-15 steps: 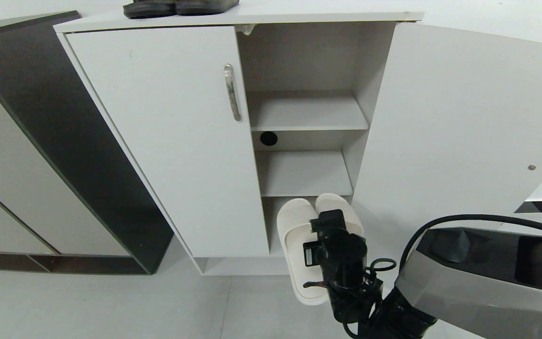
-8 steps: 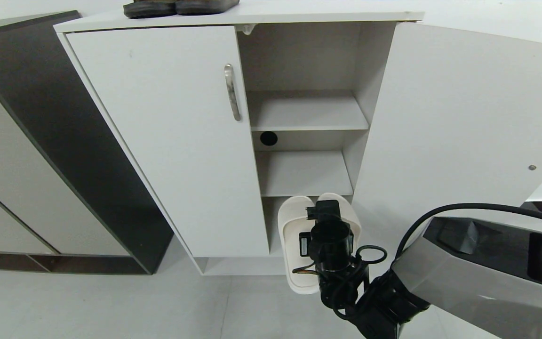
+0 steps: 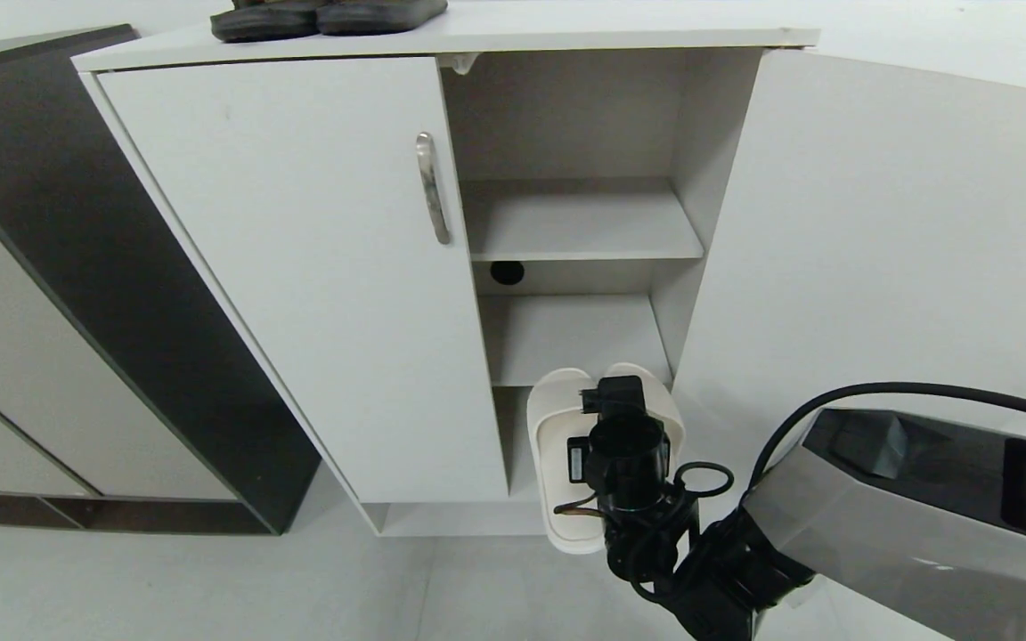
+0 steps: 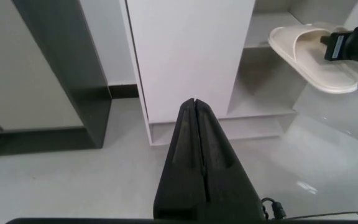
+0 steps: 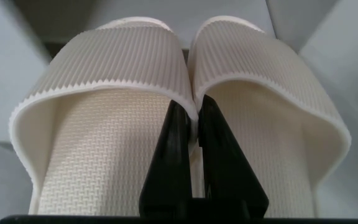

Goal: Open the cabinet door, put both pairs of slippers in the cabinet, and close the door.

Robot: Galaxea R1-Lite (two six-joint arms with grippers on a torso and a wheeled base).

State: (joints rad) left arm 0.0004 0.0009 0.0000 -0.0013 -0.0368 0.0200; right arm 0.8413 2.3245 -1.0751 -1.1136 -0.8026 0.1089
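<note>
Far left, a dark unit (image 3: 130, 267) stands just beside the white cabinet (image 3: 442, 37), with bare floor (image 3: 166, 579) in front of both. The cabinet's left door (image 3: 299, 267) is shut, its handle (image 3: 431, 189) upright near the door's free edge. The dark slippers (image 3: 326, 16) sit on the cabinet's top above it. The left gripper (image 4: 194, 107) hangs low over the floor, facing the shut door and well apart from it, its jaws together on nothing. Past the door's edge the cabinet stands open, with an upper shelf (image 3: 580, 218) and a middle shelf (image 3: 571, 338), both bare. At the mouth of the bottom compartment the white slippers (image 3: 553, 450) are held side by side, toes in front of the middle shelf's front edge and heels out over the floor. The right gripper (image 5: 192, 118) has its jaws clamped on the pair's touching inner edges. Narrow gaps separate the pair from the left door's edge and the open right door (image 3: 878, 249).
</note>
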